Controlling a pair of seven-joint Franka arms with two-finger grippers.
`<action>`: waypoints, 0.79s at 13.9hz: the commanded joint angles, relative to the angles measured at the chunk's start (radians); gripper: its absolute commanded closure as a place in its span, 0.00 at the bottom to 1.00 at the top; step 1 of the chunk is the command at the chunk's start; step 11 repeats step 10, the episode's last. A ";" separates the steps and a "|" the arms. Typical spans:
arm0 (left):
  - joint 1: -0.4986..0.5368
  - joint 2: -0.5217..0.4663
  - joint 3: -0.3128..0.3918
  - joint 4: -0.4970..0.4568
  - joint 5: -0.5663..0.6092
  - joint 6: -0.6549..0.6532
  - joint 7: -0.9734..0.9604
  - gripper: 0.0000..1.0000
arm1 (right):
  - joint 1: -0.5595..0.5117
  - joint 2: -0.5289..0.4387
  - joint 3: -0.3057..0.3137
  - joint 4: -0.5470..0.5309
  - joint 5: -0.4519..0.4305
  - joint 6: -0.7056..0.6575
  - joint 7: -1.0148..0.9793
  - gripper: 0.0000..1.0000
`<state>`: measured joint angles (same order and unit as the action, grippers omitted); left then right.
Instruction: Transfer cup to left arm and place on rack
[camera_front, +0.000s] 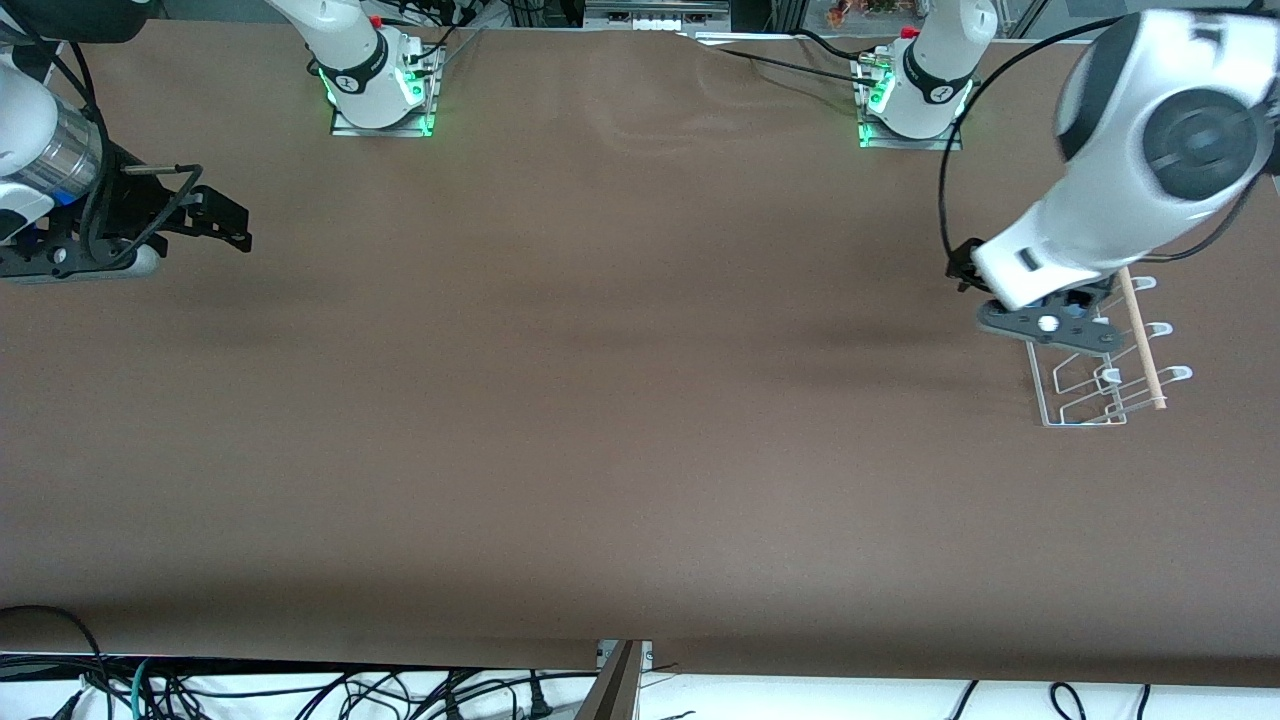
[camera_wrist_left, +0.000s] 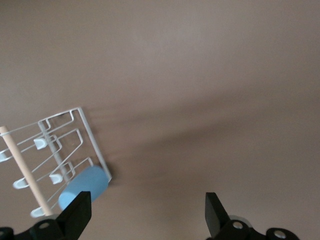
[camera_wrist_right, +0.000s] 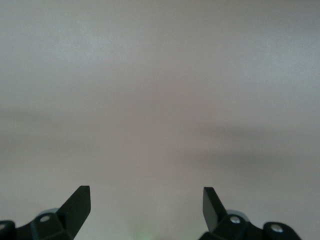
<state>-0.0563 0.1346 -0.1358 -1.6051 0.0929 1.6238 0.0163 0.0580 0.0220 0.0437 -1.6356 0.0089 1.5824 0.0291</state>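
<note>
The light-blue cup (camera_wrist_left: 84, 188) lies on its side at a corner of the white wire rack (camera_wrist_left: 60, 145), seen in the left wrist view. In the front view the left arm's hand hides the cup. The rack (camera_front: 1090, 395) with its wooden dowel (camera_front: 1140, 340) stands at the left arm's end of the table. My left gripper (camera_wrist_left: 147, 205) is open and empty, up over the rack's end (camera_front: 1050, 322), with the cup beside one finger. My right gripper (camera_wrist_right: 146, 197) is open and empty, over bare table at the right arm's end (camera_front: 225, 215).
The brown table (camera_front: 620, 400) stretches between the two arms. The arm bases (camera_front: 380, 90) stand along the table's edge farthest from the front camera. Cables hang below the edge nearest it.
</note>
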 joint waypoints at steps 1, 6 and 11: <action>-0.040 -0.119 0.099 -0.106 -0.068 0.091 -0.006 0.00 | -0.007 0.010 0.005 0.025 -0.009 -0.015 -0.012 0.01; -0.040 -0.190 0.122 -0.213 -0.071 0.203 -0.042 0.00 | -0.007 0.010 0.005 0.025 -0.009 -0.013 -0.012 0.01; -0.028 -0.184 0.122 -0.203 -0.070 0.202 -0.044 0.00 | -0.007 0.010 0.005 0.025 -0.010 -0.012 -0.012 0.01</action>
